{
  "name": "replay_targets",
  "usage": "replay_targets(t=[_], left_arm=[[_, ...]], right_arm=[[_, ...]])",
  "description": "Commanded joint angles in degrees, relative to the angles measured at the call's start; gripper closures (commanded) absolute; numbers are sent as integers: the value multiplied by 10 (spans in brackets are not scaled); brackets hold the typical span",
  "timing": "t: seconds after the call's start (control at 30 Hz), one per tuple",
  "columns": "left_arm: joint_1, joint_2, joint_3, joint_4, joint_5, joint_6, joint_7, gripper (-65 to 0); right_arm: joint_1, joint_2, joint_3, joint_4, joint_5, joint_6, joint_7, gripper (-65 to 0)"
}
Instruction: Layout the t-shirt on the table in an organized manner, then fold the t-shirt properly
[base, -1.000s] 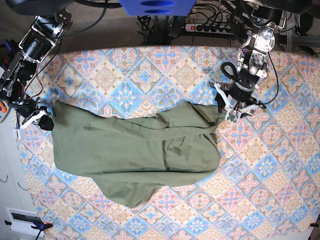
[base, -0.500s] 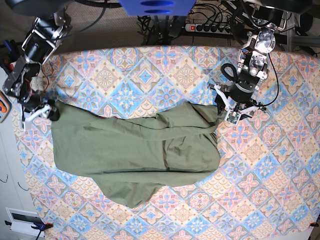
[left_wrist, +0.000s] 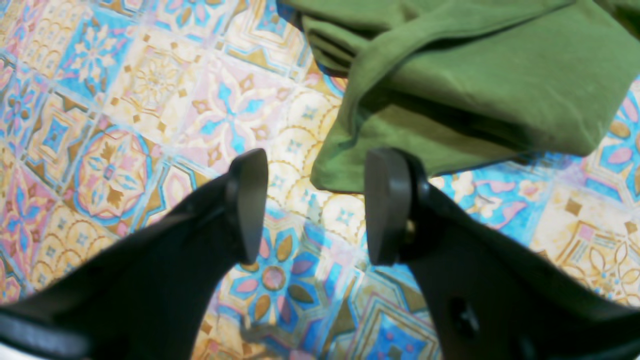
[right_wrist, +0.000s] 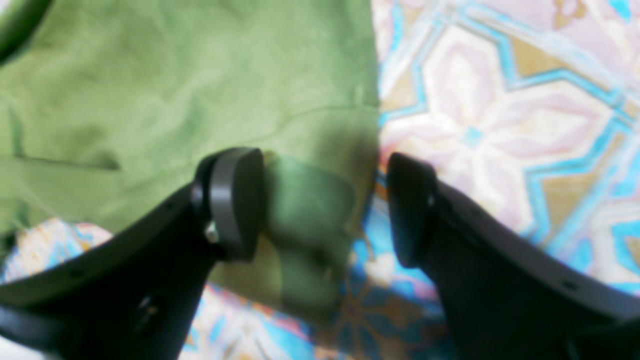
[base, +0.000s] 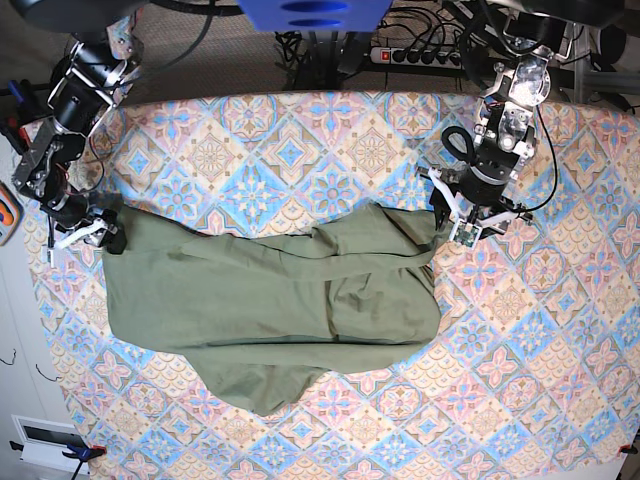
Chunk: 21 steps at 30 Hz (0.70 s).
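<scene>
Seen from above: olive-green t-shirt (base: 270, 300) spread loosely across the middle and left part of the table (base: 560, 330), rumpled rather than flat. Long diagonal crease running across the upper half, a fold ridge near the centre, and one pointed flap reaching toward the near edge. Left side of the shirt lying close to the table's left edge; right side ending well short of the right edge. Patterned cloth of blue, pink and cream diamond tiles showing on every side of the garment.

Right gripper (base: 88, 232) at the shirt's upper-left corner, near the left edge of the table. Up close from its wrist: right gripper (right_wrist: 325, 205) released, jaws spread wide, dark fingers (right_wrist: 235, 200) apart, hovering over the edge of the t-shirt (right_wrist: 175, 100), with nothing clamped between them. View somewhat blurred; contact with the fabric impossible to judge.

Left gripper (base: 470, 215) at the shirt's upper-right corner, just beside the bunched fabric there. From its wrist: left gripper (left_wrist: 315, 205) also released, jaws wide apart, above bare cloth of the table (left_wrist: 110, 165). Folded corner of the t-shirt (left_wrist: 475, 85) lying just beyond the fingertips (left_wrist: 387, 200), not between them.

Power strip (base: 415, 56) and tangled cables beyond the left edge.
</scene>
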Motion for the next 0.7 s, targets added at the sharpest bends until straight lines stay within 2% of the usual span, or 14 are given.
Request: replay_targets(t=[0.0, 0.1, 0.27, 0.43, 0.57, 0.67], left_arm=[[-7, -5, -3, 9, 1, 3, -12, -302], [-8, -2, -2, 9, 1, 3, -12, -302], [-8, 5, -2, 9, 1, 3, -11, -302], [-8, 5, -4, 9, 1, 3, -11, -301], [-10, 3, -5, -1, 3, 3, -13, -300], [-11, 2, -13, -17, 6, 3, -14, -300]], right_arm=[[7, 3, -1, 2, -7, 1, -16, -378], [7, -13, -2, 7, -7, 1, -19, -378], [7, -16, -2, 7, -7, 1, -20, -361], [7, -16, 0, 7, -7, 1, -19, -212], [7, -14, 3, 8, -7, 1, -19, -58], [5, -13, 3, 29, -7, 1, -19, -20]])
